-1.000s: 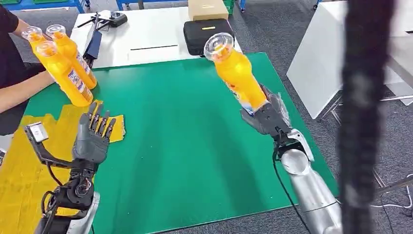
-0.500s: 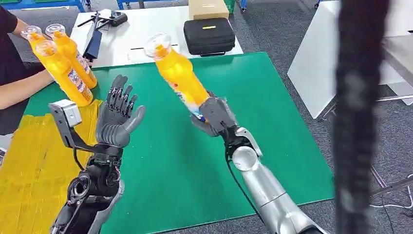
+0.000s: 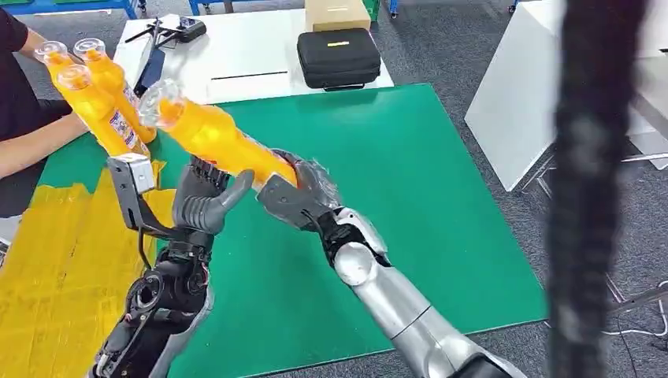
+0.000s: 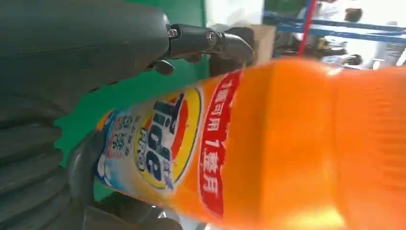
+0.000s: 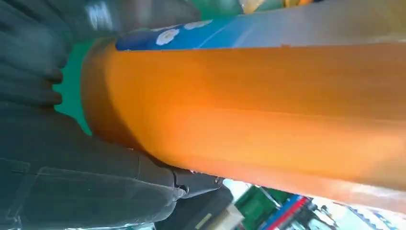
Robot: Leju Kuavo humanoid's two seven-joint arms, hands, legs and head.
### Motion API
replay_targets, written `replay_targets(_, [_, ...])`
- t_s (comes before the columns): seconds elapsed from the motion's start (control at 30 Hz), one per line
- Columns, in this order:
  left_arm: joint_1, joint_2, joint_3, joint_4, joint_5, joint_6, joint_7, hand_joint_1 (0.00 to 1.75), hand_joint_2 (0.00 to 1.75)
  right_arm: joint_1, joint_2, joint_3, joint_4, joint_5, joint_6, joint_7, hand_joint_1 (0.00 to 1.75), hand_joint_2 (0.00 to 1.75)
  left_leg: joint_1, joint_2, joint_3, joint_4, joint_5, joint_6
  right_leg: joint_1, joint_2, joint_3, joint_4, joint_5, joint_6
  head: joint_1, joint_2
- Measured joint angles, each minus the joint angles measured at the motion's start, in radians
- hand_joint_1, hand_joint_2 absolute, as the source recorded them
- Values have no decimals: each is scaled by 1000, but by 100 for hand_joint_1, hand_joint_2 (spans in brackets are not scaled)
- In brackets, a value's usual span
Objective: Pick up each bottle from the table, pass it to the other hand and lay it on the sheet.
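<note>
Handover was about halfway when I looked: the right hand [image 3: 295, 197] was clamped round the base of the orange bottle [image 3: 217, 138] mid-air, left hand [image 3: 206, 201] spread under it, yellow sheet [image 3: 55, 260] bare.

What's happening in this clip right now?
The robot is mid-handover above the green mat. Its right hand grips the lower end of an orange bottle, tilted with its cap toward the left hand, which is open right under the bottle's body. At the far left, a person holds three more orange bottles above the yellow sheet.
</note>
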Motion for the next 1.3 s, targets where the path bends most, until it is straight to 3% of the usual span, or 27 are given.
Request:
replay_targets(0.33, [-23,-20,-1,42,61,10,9,0,175,-14,11,122,7,32,-10,35,175,175,0,0,0,0,0,0,0,0,-1,0,0,0,0,0])
replay_targets(0.97, [-26,-21,1,57,76,32,3,0,175,-38,8,179,33,22,0,55,175,175,0,0,-1,0,0,0,0,0,-1,0,0,0,0,0])
replay_targets(1.0, [-23,-21,2,57,79,37,0,44,175,-42,8,191,38,13,1,62,175,175,0,0,-1,0,0,0,0,0,-1,0,0,0,0,0])
replay_targets(1.03, [-19,-21,4,57,81,44,-6,159,175,-46,8,205,44,-2,2,66,175,175,0,0,-1,0,0,0,0,0,-1,0,0,0,0,0])
replay_targets(1.07, [-16,-21,6,57,84,47,-10,175,175,-50,7,218,50,-12,2,70,175,175,0,0,-1,0,0,0,0,0,-1,0,0,0,0,0])
replay_targets(1.3, [18,-19,19,61,93,51,-41,175,175,-68,-9,274,87,-43,3,68,175,175,0,0,-1,0,0,0,0,0,-1,0,0,0,0,0])
